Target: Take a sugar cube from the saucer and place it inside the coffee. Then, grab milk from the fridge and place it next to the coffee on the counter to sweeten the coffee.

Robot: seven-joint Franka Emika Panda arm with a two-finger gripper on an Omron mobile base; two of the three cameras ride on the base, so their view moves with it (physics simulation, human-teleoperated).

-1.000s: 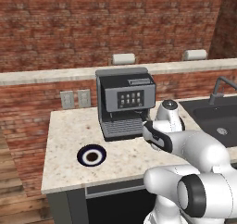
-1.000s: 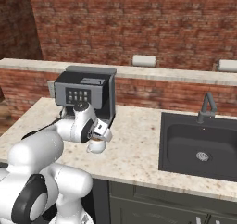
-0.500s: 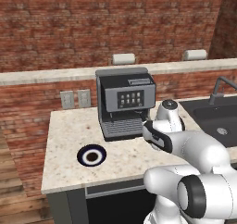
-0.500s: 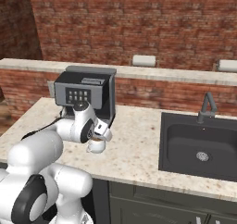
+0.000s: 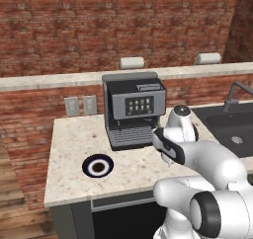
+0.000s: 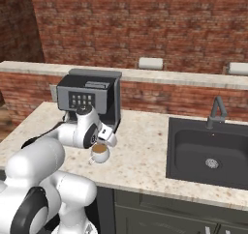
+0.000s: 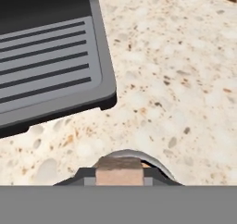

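The cup has shifted slightly, but the tool (image 7: 119, 176) still hangs over the coffee (image 6: 100, 153), pinching the cube (image 7: 119, 174). The saucer (image 5: 98, 165) sits bare; release comes next.

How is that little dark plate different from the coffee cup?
The saucer is flat, navy-black with a thin white ring, and lies bare away from the arm. The coffee is a white cup, taller, filled with brown liquid, directly under the pincer. Both are small, round and rest on the counter.
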